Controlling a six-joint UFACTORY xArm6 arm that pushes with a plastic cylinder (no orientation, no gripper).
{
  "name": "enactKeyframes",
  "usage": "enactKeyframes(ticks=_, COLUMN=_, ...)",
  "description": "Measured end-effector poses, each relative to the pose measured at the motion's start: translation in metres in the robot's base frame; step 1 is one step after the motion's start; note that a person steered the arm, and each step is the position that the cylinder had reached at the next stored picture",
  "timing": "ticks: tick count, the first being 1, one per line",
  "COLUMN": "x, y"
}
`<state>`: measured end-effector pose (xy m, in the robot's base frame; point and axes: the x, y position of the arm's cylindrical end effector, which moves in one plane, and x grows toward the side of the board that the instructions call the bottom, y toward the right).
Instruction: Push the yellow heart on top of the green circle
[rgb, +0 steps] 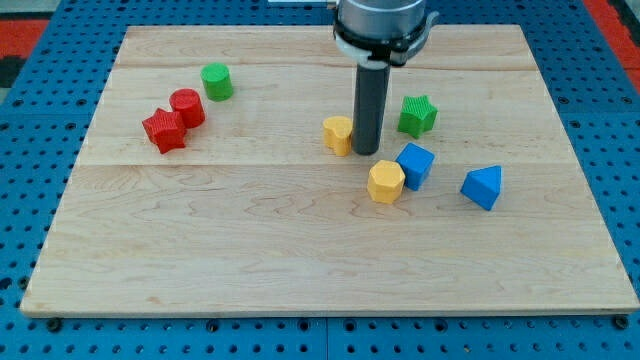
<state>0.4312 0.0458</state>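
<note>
The arm had no jaws, only the rod; the tip (366, 152) seemed to touch the right side of the yellow heart (338, 134). The green circle (216, 81) stood well apart toward the upper left. An off-centre push could make the heart slip aside.

A robotics lab: wooden board (300, 260) on blue pegboard (30, 200) (perforated bench).

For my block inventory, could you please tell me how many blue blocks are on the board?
2. A blue wooden cube-like block sits right of the yellow hexagonal block; a blue wedge-shaped block lies further toward the view's right. None seem hidden.
</note>
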Motion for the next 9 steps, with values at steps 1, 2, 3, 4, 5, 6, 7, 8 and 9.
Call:
enactKeyframes(ticks=1, x=-0.007, y=-0.046)
enactKeyframes(ticks=2, x=-0.053, y=-0.081)
enactKeyframes(ticks=3, x=-0.073, y=-0.042)
enactKeyframes(ticks=4, x=-0.082, y=-0.034)
enactKeyframes(ticks=5, x=-0.104, y=-0.126)
enactKeyframes(ticks=6, x=-0.113, y=-0.142)
enactKeyframes(ticks=7, x=-0.099, y=-0.078)
enactKeyframes(ticks=8, x=-0.111, y=-0.064)
enactKeyframes(ticks=9, x=-0.152, y=-0.145)
